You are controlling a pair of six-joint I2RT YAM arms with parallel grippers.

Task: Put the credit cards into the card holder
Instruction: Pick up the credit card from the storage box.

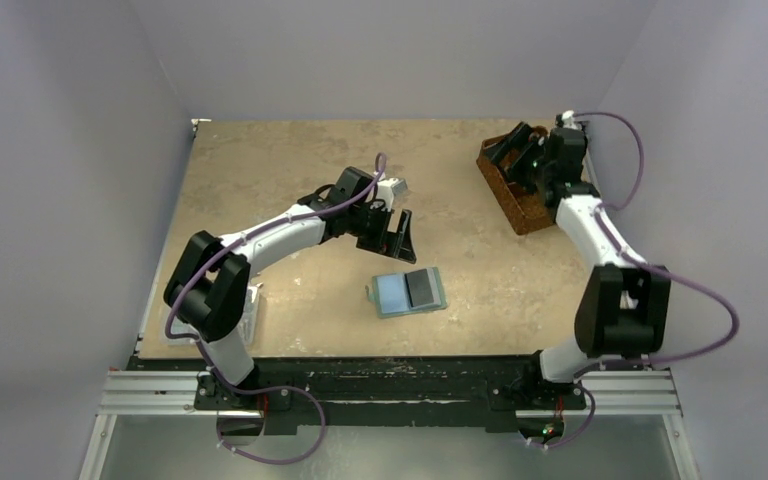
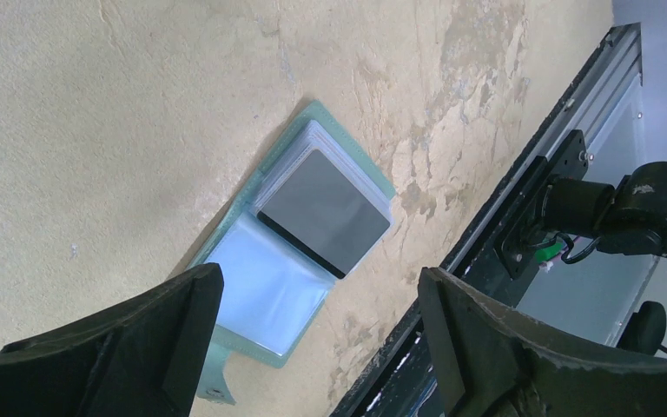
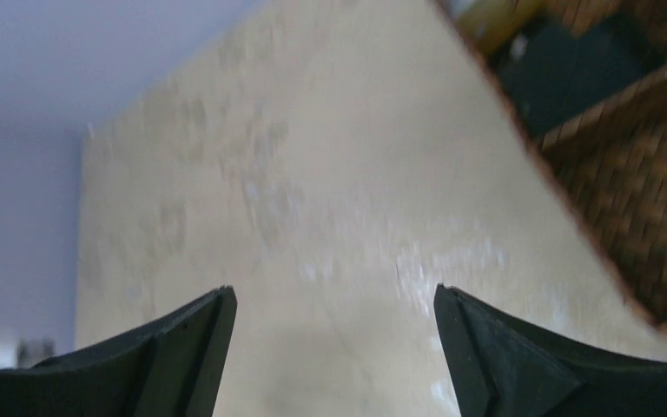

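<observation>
The card holder [image 1: 409, 293] lies open on the table near the middle front, pale blue-green inside. A dark grey credit card [image 1: 422, 287] lies on its right half. In the left wrist view the holder [image 2: 260, 295] shows clear pockets, with the dark card [image 2: 326, 211] on the upper half. My left gripper [image 1: 396, 238] is open and empty, hovering just behind the holder; it also shows in the left wrist view [image 2: 320, 300]. My right gripper [image 1: 522, 152] is open and empty over the brown woven basket [image 1: 520, 190]; it also shows in the right wrist view [image 3: 334, 304]. A tan-orange card is not in view.
The woven basket [image 3: 643, 182] stands at the back right, with dark and yellowish items inside. A clear plastic box [image 1: 251, 309] sits by the left arm's base. The table's front rail [image 2: 521, 200] runs close in front of the holder.
</observation>
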